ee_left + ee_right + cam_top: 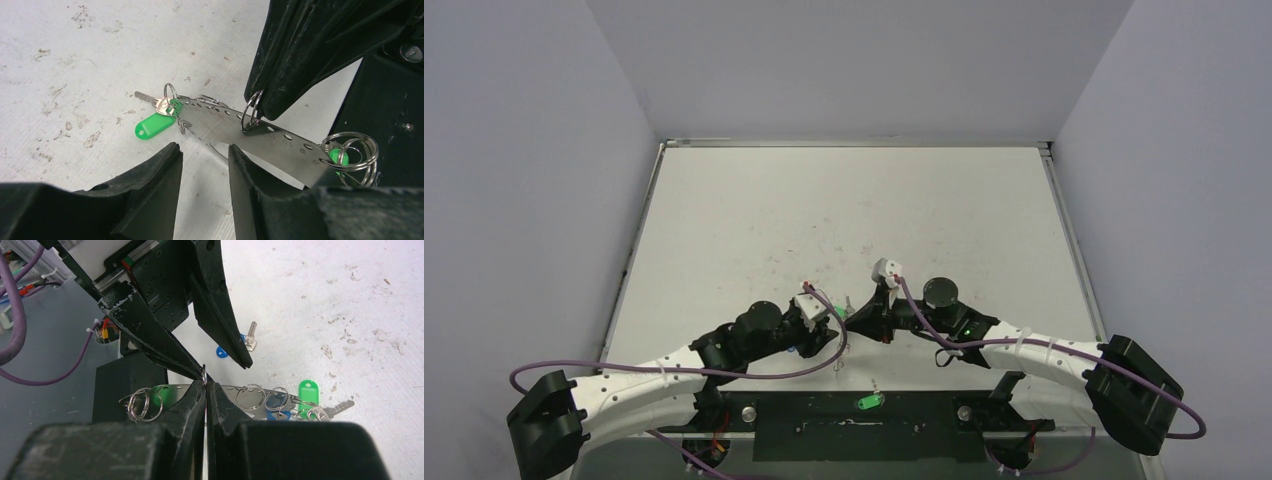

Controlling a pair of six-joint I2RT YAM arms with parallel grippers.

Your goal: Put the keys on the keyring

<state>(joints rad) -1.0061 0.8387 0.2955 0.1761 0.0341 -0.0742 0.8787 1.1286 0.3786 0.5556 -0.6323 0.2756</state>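
My right gripper (205, 385) is clamped shut on a small silver split ring (204, 371) threaded on the keyring (225, 125), a thin silvery perforated metal band. My left gripper (202, 146) sits part-open just beside it, holding nothing. The band looks light, springy and slick, so I'd pinch its flat faces. A green-headed silver key (149, 126) hangs off its end, and a blue-headed key (235, 346) lies loose on the scuffed white table (75, 60).

1. Soft, even light comes from overhead; the scuffed white table surface (844, 210) is bright, without glare.
2. Shadows on it are faint and soft-edged.
3. In the left wrist view, the thin silvery perforated metal keyring (270, 142) gleams mildly and looks sharp.
4. The black fingers (150, 195) of the left gripper (204, 150), close to the lens, are dark and slightly blurred.
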